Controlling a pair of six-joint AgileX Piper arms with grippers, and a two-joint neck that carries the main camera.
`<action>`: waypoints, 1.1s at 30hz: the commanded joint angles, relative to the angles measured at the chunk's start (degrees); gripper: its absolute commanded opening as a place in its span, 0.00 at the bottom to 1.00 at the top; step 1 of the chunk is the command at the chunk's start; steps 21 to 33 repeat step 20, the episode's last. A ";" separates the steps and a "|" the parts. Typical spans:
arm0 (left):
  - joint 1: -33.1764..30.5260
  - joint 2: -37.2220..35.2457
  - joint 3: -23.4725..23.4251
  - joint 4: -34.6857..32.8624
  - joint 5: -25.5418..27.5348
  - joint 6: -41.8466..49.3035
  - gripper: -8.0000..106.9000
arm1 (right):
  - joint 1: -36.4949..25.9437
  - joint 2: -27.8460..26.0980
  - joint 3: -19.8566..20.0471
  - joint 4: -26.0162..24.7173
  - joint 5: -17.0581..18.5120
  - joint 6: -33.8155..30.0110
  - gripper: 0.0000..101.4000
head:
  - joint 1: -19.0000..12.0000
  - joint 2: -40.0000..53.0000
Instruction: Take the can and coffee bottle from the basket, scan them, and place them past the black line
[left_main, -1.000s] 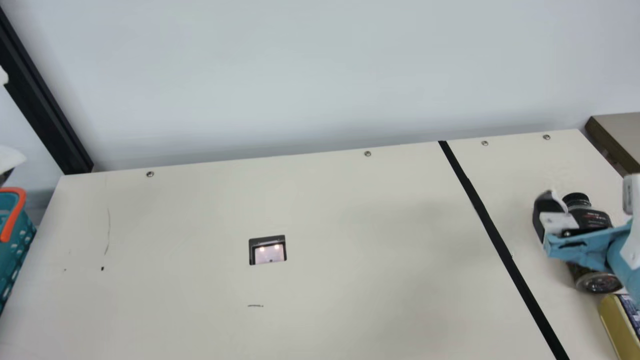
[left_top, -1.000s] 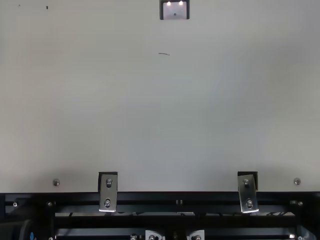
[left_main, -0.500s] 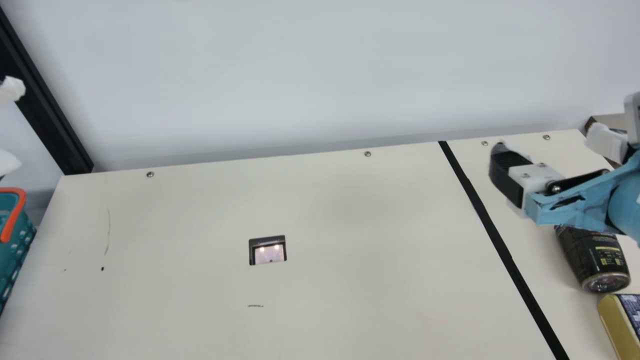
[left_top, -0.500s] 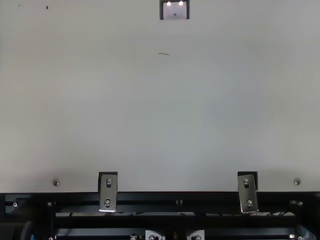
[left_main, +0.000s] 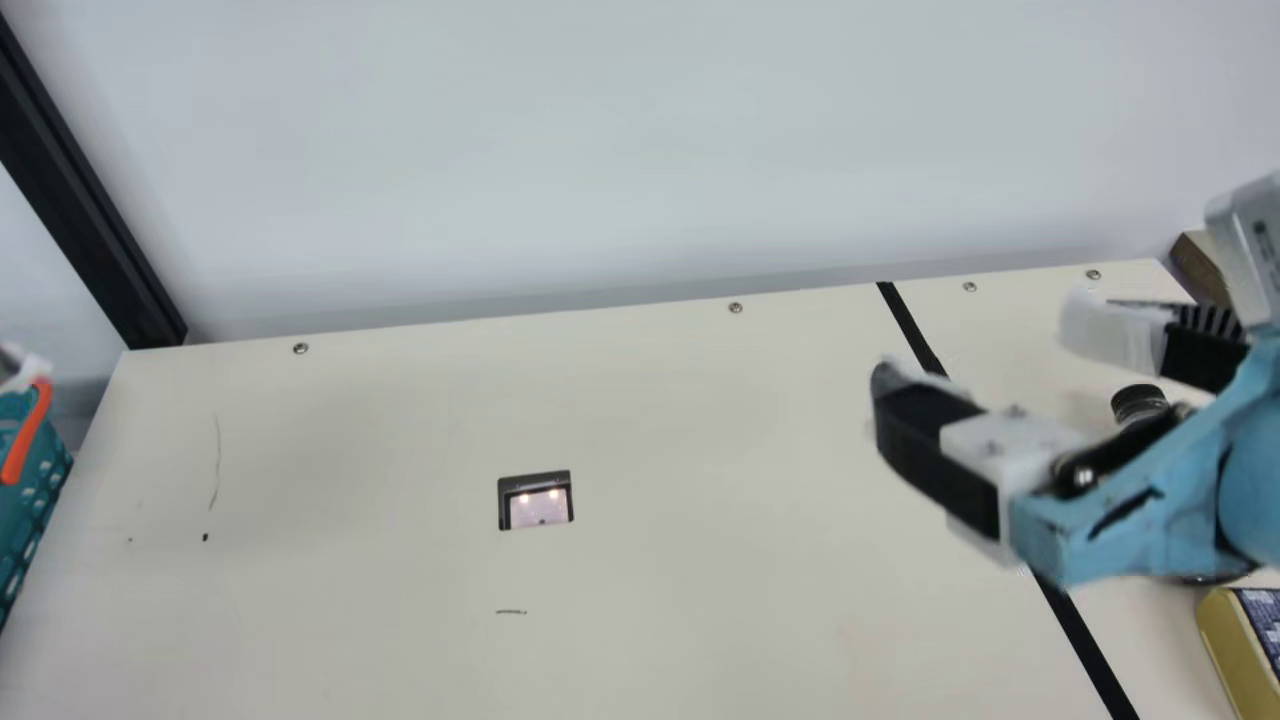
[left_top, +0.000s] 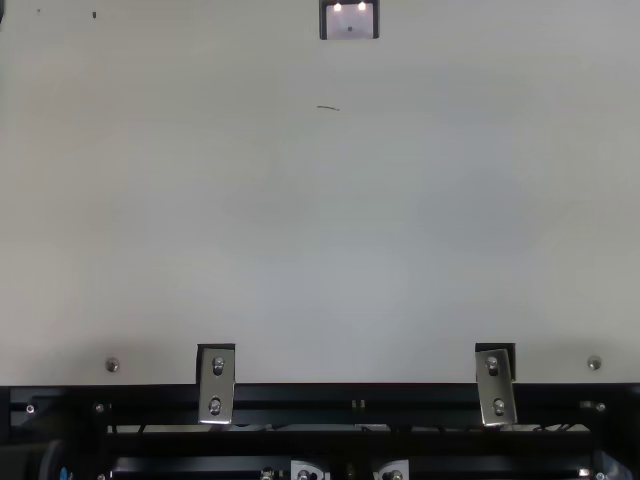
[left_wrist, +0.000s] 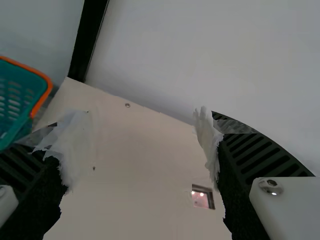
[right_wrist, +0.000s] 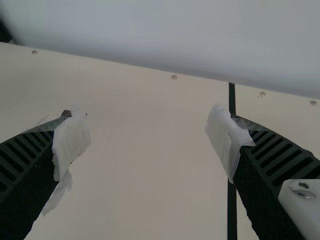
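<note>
coffee bottle (left_main: 1138, 400) and can (left_main: 1222, 645) are both past the black line (left_main: 1090, 655), at the right of the main view. the bottle lies partly hidden behind the right gripper (left_main: 985, 345), its dark cap peeking out; the gold-sided can sits near its base, cut off by the view's edge. the right gripper's fingers are spread wide, with nothing between them. the left gripper (left_main: 20, 368), by the teal basket (left_main: 42, 490) in the main view, is wide and holding nothing too.
</note>
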 joint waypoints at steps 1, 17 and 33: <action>0.80 -6.08 0.82 11.09 4.39 -2.64 0.85 | 3.49 -1.68 0.96 -2.42 1.45 3.29 1.00 | -0.50 -0.07; -1.11 -16.93 3.49 23.23 11.74 -7.07 0.85 | 8.93 -7.22 7.33 -9.26 2.04 12.47 1.00 | -0.50 -0.07; -1.11 -16.93 3.49 23.23 11.75 -7.07 0.85 | 8.93 -7.22 7.33 -9.26 2.04 12.47 1.00 | -0.50 -0.07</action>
